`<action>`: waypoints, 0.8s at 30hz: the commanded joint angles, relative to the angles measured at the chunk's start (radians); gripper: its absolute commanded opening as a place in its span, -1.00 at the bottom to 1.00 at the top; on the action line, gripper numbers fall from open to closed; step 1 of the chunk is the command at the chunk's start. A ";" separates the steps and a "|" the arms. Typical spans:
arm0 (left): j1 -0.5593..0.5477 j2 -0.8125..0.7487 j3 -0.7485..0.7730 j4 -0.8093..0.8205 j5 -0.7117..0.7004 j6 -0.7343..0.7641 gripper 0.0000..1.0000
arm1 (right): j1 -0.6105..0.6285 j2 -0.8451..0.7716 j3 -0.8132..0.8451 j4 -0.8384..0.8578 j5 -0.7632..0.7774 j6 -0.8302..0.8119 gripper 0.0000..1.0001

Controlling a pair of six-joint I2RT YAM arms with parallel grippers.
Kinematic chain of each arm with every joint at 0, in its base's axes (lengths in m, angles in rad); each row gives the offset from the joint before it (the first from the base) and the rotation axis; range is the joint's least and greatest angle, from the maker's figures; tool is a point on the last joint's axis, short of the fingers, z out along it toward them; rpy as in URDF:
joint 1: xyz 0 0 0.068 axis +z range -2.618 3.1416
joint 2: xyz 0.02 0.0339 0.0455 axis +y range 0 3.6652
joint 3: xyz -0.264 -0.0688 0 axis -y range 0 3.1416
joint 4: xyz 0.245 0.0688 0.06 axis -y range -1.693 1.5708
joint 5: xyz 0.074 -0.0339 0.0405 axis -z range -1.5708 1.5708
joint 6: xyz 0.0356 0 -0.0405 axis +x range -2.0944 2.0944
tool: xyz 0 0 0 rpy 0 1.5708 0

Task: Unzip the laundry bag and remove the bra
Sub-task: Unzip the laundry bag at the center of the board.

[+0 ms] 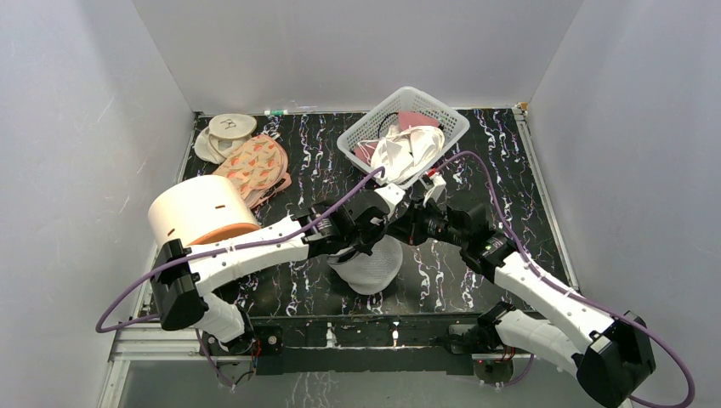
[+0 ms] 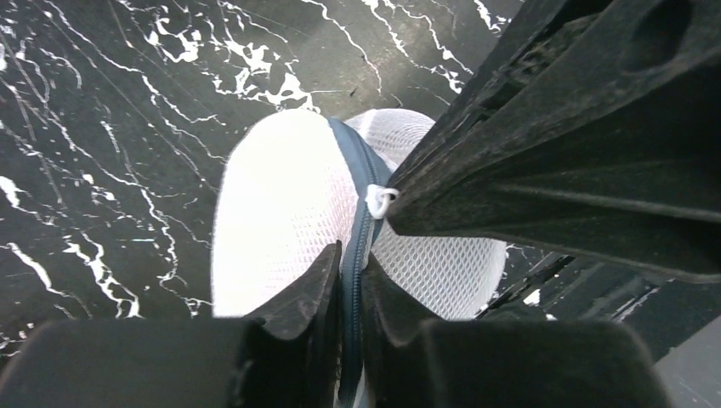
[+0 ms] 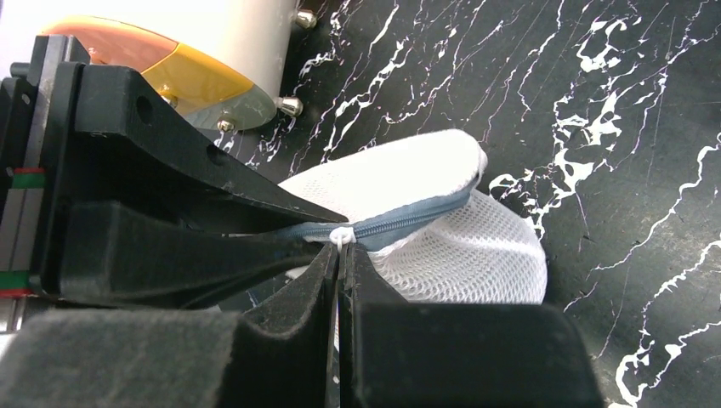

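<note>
The laundry bag (image 1: 371, 265) is a round white mesh case standing on edge near the table's front, with a grey-blue zipper (image 2: 357, 246) closed along its rim. My left gripper (image 2: 350, 259) is shut on the zipper rim of the bag (image 2: 281, 212). My right gripper (image 3: 342, 253) is shut on the small white zipper pull (image 3: 341, 235), which also shows in the left wrist view (image 2: 379, 201). In the top view both grippers (image 1: 374, 223) (image 1: 406, 228) meet just above the bag. The bra is hidden.
A big cream cylinder with an orange base (image 1: 200, 212) stands left of the bag. Peach floral pads (image 1: 255, 166) and cream round pieces (image 1: 228, 127) lie at the back left. A white lattice basket (image 1: 451, 119) with white cloth (image 1: 408, 151) stands at the back.
</note>
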 commanded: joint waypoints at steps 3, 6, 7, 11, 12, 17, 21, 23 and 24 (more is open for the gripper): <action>0.003 -0.065 0.037 -0.100 -0.106 0.049 -0.96 | -0.004 -0.051 0.037 -0.006 0.106 -0.029 -1.00; 0.002 -0.088 0.039 -0.112 -0.131 0.073 -1.00 | -0.004 -0.066 0.038 -0.035 0.138 -0.035 -1.00; 0.002 -0.095 0.038 -0.115 -0.140 0.080 -1.00 | -0.004 -0.070 0.036 -0.040 0.147 -0.037 -1.00; 0.003 -0.142 0.033 -0.113 -0.150 0.114 -1.00 | -0.004 -0.067 0.030 -0.066 0.188 -0.060 -1.00; 0.002 -0.159 0.028 -0.106 -0.133 0.130 -1.00 | -0.005 -0.063 0.029 -0.067 0.196 -0.063 -1.00; 0.002 -0.267 -0.021 -0.038 0.012 0.249 -1.00 | -0.007 -0.037 0.019 -0.054 0.199 -0.065 -1.00; 0.001 -0.353 -0.086 0.033 0.066 0.308 -1.00 | -0.008 -0.017 0.016 -0.042 0.198 -0.076 -1.00; 0.000 -0.372 -0.097 0.048 0.075 0.310 -1.00 | -0.008 -0.009 0.017 -0.033 0.190 -0.072 -1.00; 0.001 -0.376 -0.097 0.054 0.086 0.310 -1.00 | -0.008 -0.005 0.017 -0.023 0.180 -0.067 -1.00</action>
